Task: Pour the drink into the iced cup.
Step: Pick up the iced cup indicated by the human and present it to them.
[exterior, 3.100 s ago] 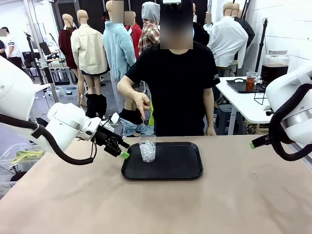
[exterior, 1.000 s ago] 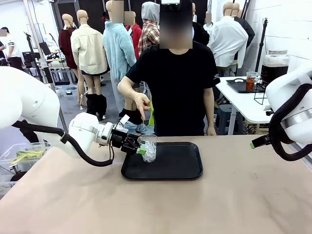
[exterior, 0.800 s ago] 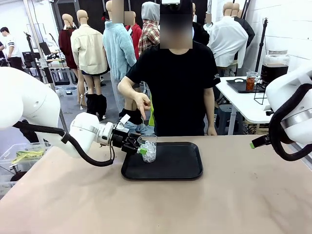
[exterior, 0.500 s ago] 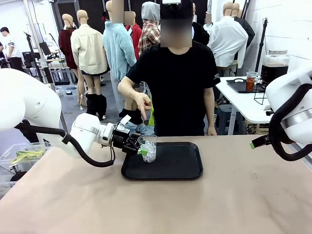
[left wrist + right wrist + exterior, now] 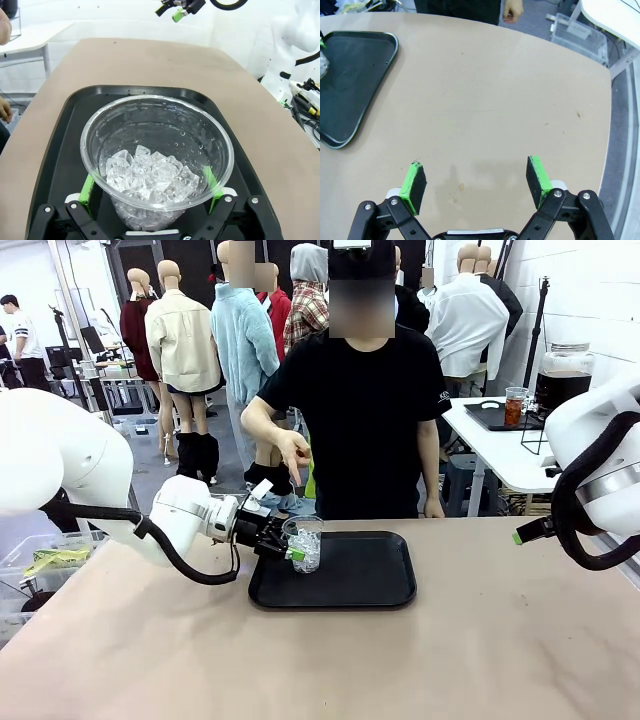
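Two grippers, both spread wide. Left gripper [image 5: 150,189] low at centre-left of the front view, reaching in from the left onto the black tray [image 5: 365,585], green pads [image 5: 88,186] standing on either side of the iced cup [image 5: 157,125]; jaws open around it, contact between pads and cup wall impossible to tell. Iced cup upright near the tray's left end, clear plastic, droplets on the inside wall, lower part packed with ice cubes [image 5: 150,172]. Right gripper [image 5: 476,181] at the right edge of the front view, hovering over the bare tan table [image 5: 485,100], fingers apart with just tabletop between them, well apart from the tray. The drink [image 5: 562,390] dark brown inside a large glass dispenser jar [image 5: 566,352] on a white side table [image 5: 490,455], upper right of the front view, far from the iced cup; just beside the jar, a small clear cup [image 5: 515,406] of reddish liquid on a second black tray [image 5: 490,418]. Person in a black shirt [image 5: 370,410] at the far side, one hand [image 5: 293,450] hanging above the iced cup, fingers pointing down.
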`<state>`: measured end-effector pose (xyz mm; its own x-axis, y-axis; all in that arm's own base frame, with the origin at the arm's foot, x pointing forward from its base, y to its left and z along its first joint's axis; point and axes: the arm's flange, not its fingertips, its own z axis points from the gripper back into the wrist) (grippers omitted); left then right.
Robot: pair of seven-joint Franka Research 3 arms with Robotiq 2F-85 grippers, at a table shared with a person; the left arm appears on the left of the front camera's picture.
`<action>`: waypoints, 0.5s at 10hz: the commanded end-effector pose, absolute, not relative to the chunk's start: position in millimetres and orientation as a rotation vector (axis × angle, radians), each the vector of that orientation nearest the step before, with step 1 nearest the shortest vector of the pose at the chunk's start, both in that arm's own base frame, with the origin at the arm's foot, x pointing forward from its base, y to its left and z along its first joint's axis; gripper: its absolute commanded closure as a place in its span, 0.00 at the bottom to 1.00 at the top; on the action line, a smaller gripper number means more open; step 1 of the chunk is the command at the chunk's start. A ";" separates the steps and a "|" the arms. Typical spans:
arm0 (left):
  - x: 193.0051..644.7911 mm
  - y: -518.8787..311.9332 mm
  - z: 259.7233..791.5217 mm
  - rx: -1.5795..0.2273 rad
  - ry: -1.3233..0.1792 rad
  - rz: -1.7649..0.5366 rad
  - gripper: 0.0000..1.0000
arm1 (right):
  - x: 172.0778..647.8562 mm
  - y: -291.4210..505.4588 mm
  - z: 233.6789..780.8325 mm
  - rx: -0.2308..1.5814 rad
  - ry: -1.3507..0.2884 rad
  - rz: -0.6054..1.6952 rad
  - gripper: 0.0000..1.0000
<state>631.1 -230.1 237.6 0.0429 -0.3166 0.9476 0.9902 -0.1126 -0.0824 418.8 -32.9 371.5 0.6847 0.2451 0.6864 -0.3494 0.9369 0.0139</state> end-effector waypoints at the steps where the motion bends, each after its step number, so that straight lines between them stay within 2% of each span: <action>1: 636.5 -234.0 237.7 -1.115 -0.839 -1.416 0.00 | 417.1 -33.8 368.1 0.152 -0.758 0.335 0.00; 2: 635.4 -233.4 237.8 -1.118 -0.834 -1.424 0.06 | 417.1 -33.8 368.1 0.152 -0.758 0.335 0.00; 3: 635.1 -233.3 237.9 -1.123 -0.825 -1.427 0.16 | 417.1 -33.8 368.1 0.152 -0.758 0.335 0.00; 5: 634.5 -231.4 238.7 -1.136 -0.819 -1.435 0.16 | 417.1 -33.8 368.1 0.152 -0.758 0.335 0.00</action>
<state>628.9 -231.7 236.7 0.0305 -0.3204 0.9468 0.9838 -0.1576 -0.0851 418.8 -32.9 371.5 0.6846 0.2451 0.6864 -0.3494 0.9369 0.0139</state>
